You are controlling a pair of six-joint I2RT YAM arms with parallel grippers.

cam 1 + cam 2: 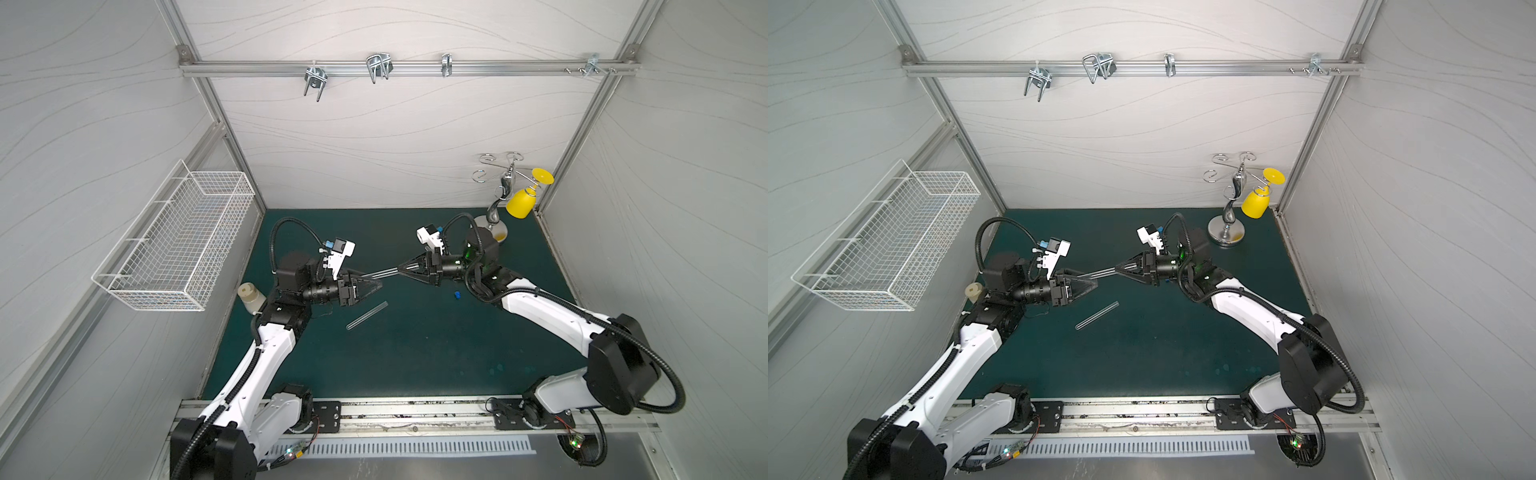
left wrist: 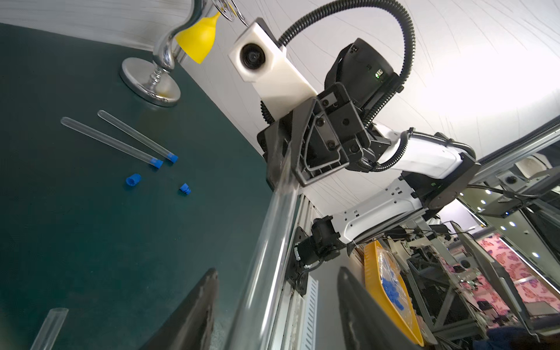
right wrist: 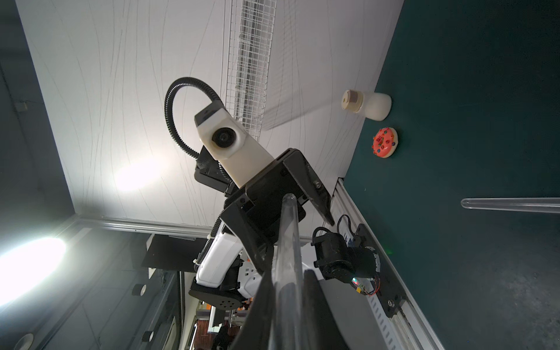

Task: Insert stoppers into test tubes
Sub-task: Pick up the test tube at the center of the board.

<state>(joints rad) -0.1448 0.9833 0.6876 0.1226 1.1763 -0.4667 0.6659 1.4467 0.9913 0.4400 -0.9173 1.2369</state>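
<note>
Right wrist, test tube (image 3: 288, 230) gripped by right end effector (image 3: 288, 274)

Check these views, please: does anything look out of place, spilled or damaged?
A pink-iced toy doughnut lies on the green mat beside the cream bottle; it does not seem to belong to this task. Nothing looks spilled or broken.

No text, label, brand, number or sign can be read in any view. A small white mark (image 1: 279, 308) sits on a black joint of the left arm (image 1: 266, 345), too small to make out.
</note>
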